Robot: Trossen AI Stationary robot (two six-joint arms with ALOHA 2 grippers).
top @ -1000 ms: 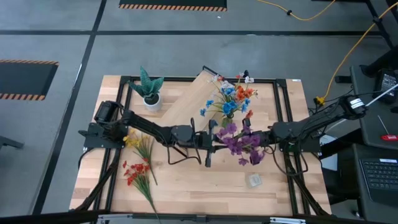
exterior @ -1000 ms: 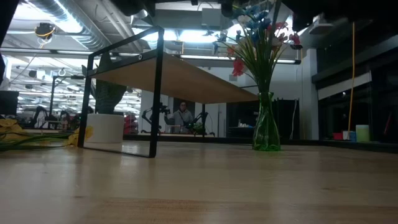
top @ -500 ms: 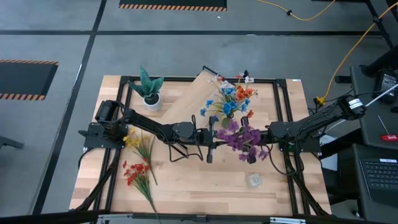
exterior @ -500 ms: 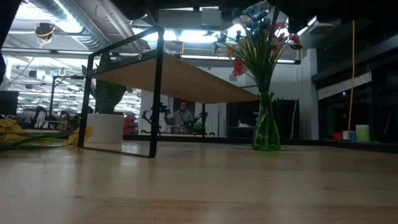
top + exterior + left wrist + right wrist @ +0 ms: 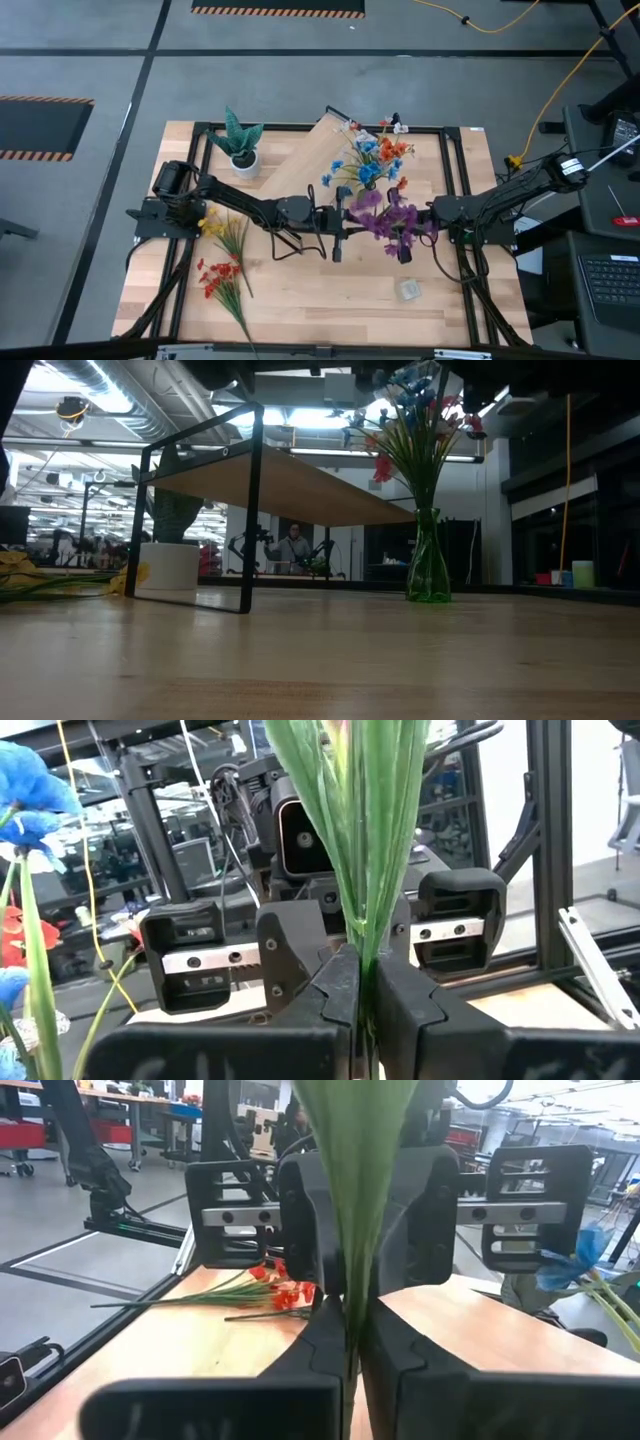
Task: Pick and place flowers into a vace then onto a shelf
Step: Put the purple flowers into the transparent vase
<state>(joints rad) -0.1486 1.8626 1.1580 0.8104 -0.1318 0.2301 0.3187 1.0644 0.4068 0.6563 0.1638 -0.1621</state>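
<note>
A purple flower sprig [image 5: 385, 215] stands upright in the air over the table's middle, between my two grippers. My left gripper [image 5: 350, 226] comes at it from the left and my right gripper [image 5: 393, 228] from the right; both are shut on its green stems. Just beyond, the green vase [image 5: 428, 570] stands on the table with several red, orange and blue flowers [image 5: 372, 155] in it. Yellow flowers [image 5: 212, 226] and red flowers [image 5: 220, 276] lie on the table at the left. The shelf [image 5: 305, 160] stands at the far middle. My left gripper pinches the bundle of green stems [image 5: 362, 935] between its two fingers, coming in level from the table's left and lying across the stems. The stems rise upright out of the hold, clear of the table. My right gripper pinches the same stems [image 5: 352, 1280] between its two fingers, level from the table's right, facing the left gripper. The stems stand upright above the fingers; the blossoms hide the spot in the high view.
A spiky green plant in a white pot [image 5: 241, 148] stands at the far left beside the shelf. A small clear object [image 5: 407, 290] lies near the front right. A black frame [image 5: 455, 190] borders the tabletop. Bare wood lies toward the near edge.
My right gripper has shut on the purple sprig's stems. The purple blossoms have shifted a little toward the far edge and now stand more squarely between the two grippers. Both arms have stayed in place.
</note>
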